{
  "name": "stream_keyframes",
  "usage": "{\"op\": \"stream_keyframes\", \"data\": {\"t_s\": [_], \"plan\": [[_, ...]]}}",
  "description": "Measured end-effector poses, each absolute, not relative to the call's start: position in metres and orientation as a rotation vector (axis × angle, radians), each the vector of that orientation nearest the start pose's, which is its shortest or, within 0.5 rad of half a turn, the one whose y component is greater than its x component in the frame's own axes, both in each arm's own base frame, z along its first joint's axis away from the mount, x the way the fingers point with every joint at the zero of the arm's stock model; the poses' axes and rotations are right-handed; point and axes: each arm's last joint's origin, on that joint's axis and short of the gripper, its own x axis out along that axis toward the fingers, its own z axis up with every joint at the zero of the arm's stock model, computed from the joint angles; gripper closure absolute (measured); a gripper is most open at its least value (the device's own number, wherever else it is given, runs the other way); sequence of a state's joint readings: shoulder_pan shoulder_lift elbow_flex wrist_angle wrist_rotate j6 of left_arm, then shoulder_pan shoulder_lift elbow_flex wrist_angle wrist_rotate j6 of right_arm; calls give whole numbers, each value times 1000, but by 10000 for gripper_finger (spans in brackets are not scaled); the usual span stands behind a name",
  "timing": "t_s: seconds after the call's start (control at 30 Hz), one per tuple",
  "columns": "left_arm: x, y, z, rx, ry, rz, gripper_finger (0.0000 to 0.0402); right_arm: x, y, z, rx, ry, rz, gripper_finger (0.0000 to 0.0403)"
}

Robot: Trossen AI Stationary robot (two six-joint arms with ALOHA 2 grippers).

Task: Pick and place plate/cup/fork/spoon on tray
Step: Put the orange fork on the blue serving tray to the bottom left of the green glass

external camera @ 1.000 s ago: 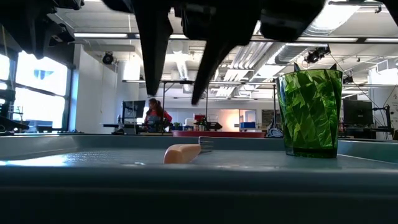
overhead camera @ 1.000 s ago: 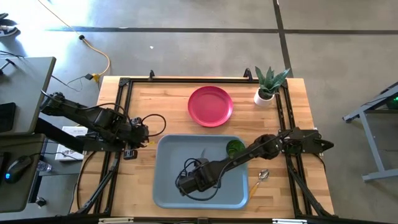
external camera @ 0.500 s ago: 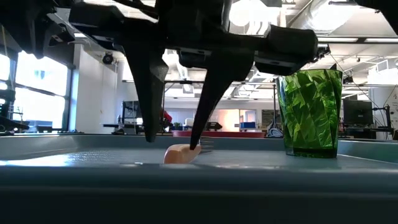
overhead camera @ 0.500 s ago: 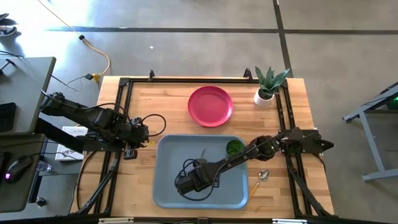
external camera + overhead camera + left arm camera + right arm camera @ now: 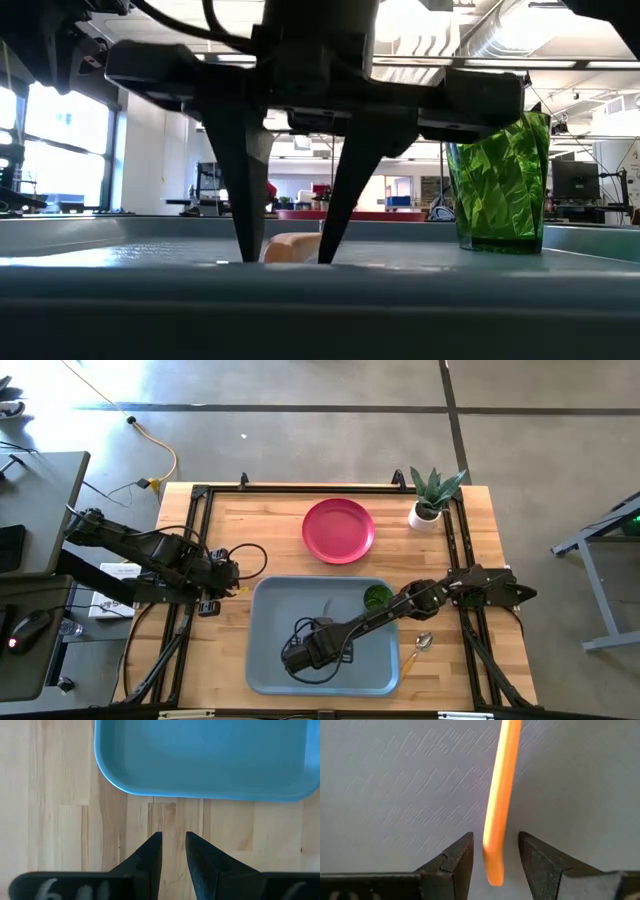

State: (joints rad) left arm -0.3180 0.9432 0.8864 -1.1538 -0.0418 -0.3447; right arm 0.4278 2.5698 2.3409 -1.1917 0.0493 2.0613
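No readable text, labels, brands or numbers in any view. Pale blurred marks on left gripper body (image 5: 75, 890) in left wrist view, illegible. White box (image 5: 112, 585) off counter's left edge: print too small to read.

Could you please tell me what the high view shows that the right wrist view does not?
Only the high view shows the plate, the cup, the spoon beside the tray and the waiting left gripper. Only the right wrist view shows the orange fork handle lying between the open right gripper fingers. Both show the tray floor.
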Motion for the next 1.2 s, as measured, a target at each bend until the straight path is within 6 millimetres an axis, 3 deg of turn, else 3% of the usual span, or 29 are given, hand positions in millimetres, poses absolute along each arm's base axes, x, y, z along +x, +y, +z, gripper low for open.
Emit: {"op": "stream_keyframes", "data": {"t_s": [0.5, 1.2], "plan": [[140, -45, 273, -85, 1215, -33, 326, 464, 210, 154, 1332, 1085, -1111, 369], [140, -45, 273, -85, 1215, -33, 326, 464, 215, 164, 1317, 1147, -1005, 372]]}}
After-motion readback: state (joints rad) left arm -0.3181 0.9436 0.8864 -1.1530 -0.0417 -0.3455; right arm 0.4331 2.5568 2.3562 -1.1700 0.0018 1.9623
